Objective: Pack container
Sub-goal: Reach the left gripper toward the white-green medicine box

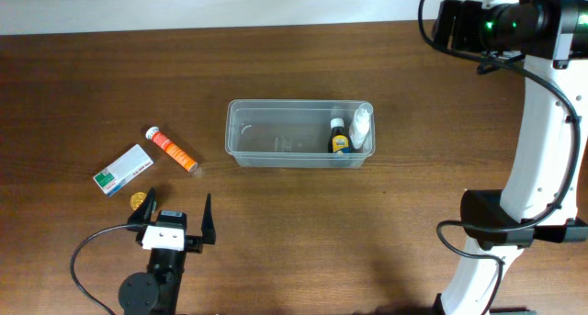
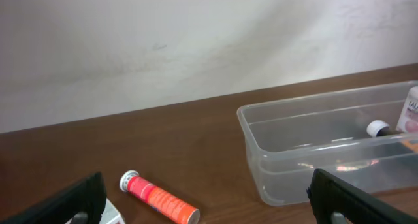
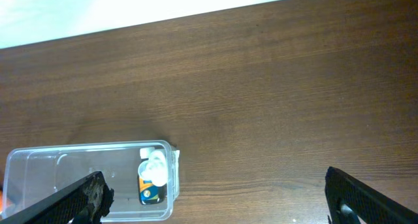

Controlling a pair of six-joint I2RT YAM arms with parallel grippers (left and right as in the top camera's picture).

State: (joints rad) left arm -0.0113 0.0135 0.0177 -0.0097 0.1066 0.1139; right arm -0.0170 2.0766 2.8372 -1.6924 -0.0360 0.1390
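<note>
The clear plastic container (image 1: pixel 231 136) sits mid-table. At its right end it holds a small dark bottle with a yellow label (image 1: pixel 339 138) and a white bottle (image 1: pixel 362 126). My left gripper (image 1: pixel 175 221) is open and empty, low near the front left, apart from everything. In the left wrist view it (image 2: pixel 209 209) faces the container (image 2: pixel 256 149) and an orange tube (image 2: pixel 159 198). My right gripper (image 3: pixel 219 198) is open and empty, raised high over the back right; its view looks down on the container (image 3: pixel 39 153) and the bottles (image 3: pixel 154 175).
The orange tube (image 1: pixel 172 150) lies left of the container. A white-and-green box (image 1: pixel 123 169) lies beside it, and a small gold round thing (image 1: pixel 138 199) sits just left of my left gripper. The right arm's white base (image 1: pixel 496 232) stands at the right edge.
</note>
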